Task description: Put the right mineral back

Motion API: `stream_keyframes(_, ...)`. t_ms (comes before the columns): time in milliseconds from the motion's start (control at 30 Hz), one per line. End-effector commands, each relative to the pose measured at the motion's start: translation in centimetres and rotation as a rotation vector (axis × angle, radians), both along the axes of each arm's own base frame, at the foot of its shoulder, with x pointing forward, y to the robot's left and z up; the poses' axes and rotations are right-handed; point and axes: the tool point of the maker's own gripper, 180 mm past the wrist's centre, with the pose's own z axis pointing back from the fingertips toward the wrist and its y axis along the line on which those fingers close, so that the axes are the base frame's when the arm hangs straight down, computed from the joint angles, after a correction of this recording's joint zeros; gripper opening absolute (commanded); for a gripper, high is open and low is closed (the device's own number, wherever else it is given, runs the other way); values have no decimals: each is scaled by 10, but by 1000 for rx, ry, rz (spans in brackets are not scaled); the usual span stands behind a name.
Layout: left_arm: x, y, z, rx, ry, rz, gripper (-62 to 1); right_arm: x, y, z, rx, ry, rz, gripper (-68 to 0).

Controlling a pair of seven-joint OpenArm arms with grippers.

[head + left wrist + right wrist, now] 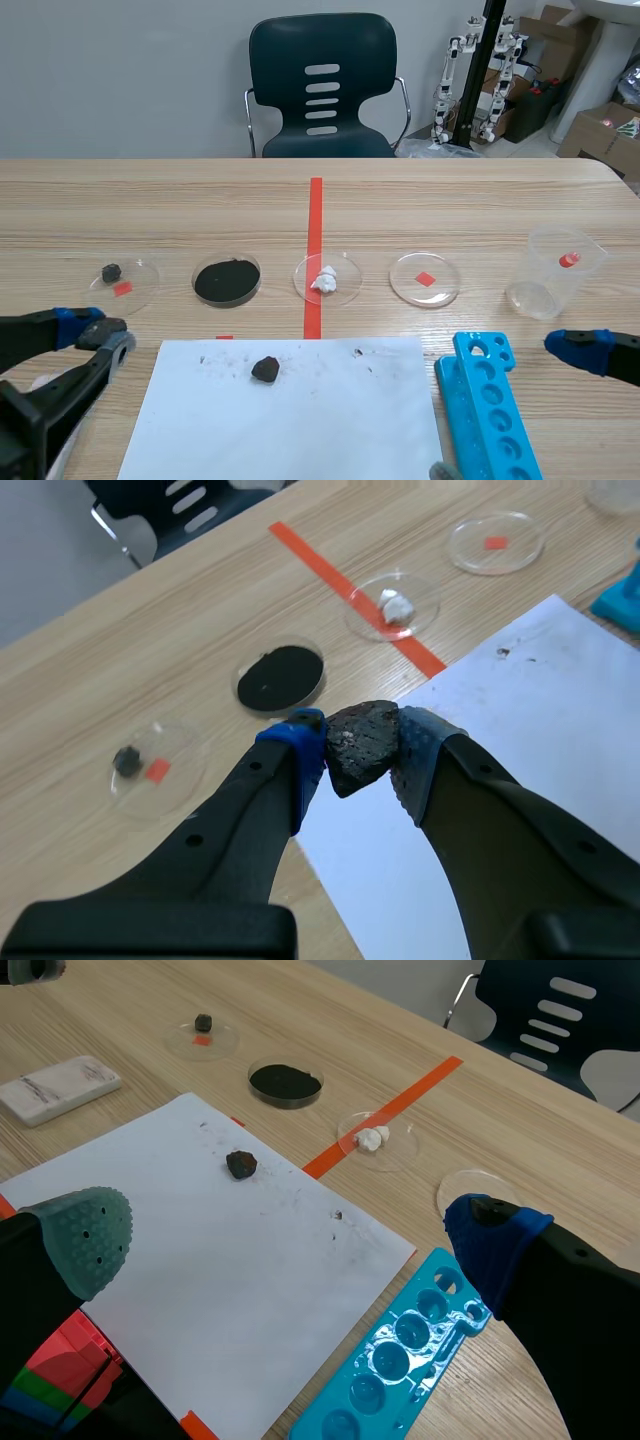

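Slippage is the first worry. The left hand (362, 755) is closed on the mineral (358, 742), but its pads (306, 748) pinch it only at their very tips, and on so angular a piece I'd guess a jolt could twist it free. It hangs at the near left of the bench (200, 210), just left of the white sheet (330, 420); from the scene view alone I can't make it out between the fingers. A mix-up looks just as likely, since a similar dark lump (265, 369) lies loose on the sheet, left of its middle, and the two could be confused. The rightmost dish (408, 272) in the far row holds only a red mark, so I take it for the home. That is a long reach for the left arm, across the sheet. The dish looks shallow and light, so a drop from height might bounce out or shove it. The right hand (290, 1240) waits near right, spread wide and holding nothing, and could get in the way if the arms cross. The mineral itself is a chunky, near-black piece, rough and matt with pale flecks and broken facets.
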Motion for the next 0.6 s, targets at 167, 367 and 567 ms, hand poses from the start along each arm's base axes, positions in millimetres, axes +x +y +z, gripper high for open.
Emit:
stream_keyframes(167,14,-30,12,-49,-37,-63,-568,2,-1,6,13,-23,3,4)
stream_keyframes(367,19,-58,8,-108,-40,-125,-569,2,-1,6,13,-23,3,4)
stream_keyframes(567,26,-79,0,-163,-37,-138,-569,2,-1,6,13,-23,3,4)
